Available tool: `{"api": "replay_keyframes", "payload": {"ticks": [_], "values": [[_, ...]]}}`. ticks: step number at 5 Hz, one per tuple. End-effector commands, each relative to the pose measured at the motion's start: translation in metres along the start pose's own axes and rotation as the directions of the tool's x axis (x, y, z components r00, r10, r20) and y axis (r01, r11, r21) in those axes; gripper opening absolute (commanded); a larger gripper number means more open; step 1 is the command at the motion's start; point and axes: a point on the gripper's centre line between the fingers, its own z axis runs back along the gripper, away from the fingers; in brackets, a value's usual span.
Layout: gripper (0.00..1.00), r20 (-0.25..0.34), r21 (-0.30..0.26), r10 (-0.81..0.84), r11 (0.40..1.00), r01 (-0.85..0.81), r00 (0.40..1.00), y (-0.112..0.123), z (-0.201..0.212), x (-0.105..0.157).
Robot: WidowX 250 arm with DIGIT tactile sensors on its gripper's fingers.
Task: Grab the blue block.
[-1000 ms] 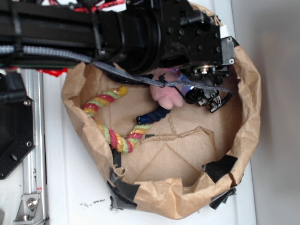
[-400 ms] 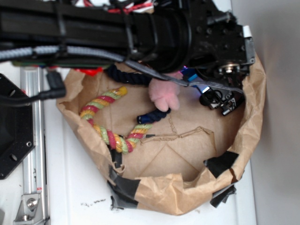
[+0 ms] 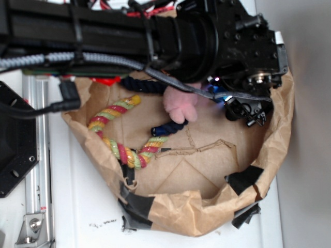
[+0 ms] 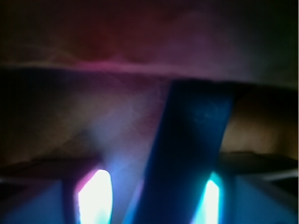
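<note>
The black arm (image 3: pixel 155 36) stretches across the top of the exterior frame, its gripper (image 3: pixel 247 109) low over the upper right of the brown paper bowl (image 3: pixel 207 217). In the dim wrist view the blue block (image 4: pixel 189 154) rises tilted up the centre of the frame, between the two glowing fingers (image 4: pixel 96 196) at the bottom edge; they are closing but not yet shut on it. In the exterior view only a sliver of blue (image 3: pixel 220 97) shows beneath the wrist, just right of the pink plush bunny (image 3: pixel 179 106). A multicoloured rope (image 3: pixel 120 139) lies at left, the end of a separate navy rope (image 3: pixel 168 127) below the bunny.
</note>
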Motion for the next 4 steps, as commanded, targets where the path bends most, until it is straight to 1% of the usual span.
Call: {"api": "replay_keyframes", "payload": {"ticks": [1, 2, 3, 4], "values": [[0.00, -0.010, -0.010, -0.039, 0.999, 0.038, 0.999, 0.026, 0.029, -0.005], [0.00, -0.021, -0.028, -0.149, 0.988, 0.149, 0.989, 0.028, 0.065, -0.018], [0.00, -0.008, -0.094, -0.385, 0.919, 0.383, 0.923, 0.007, 0.120, -0.053], [0.00, -0.004, -0.099, -0.581, 0.810, 0.578, 0.814, 0.004, 0.171, -0.062]]}}
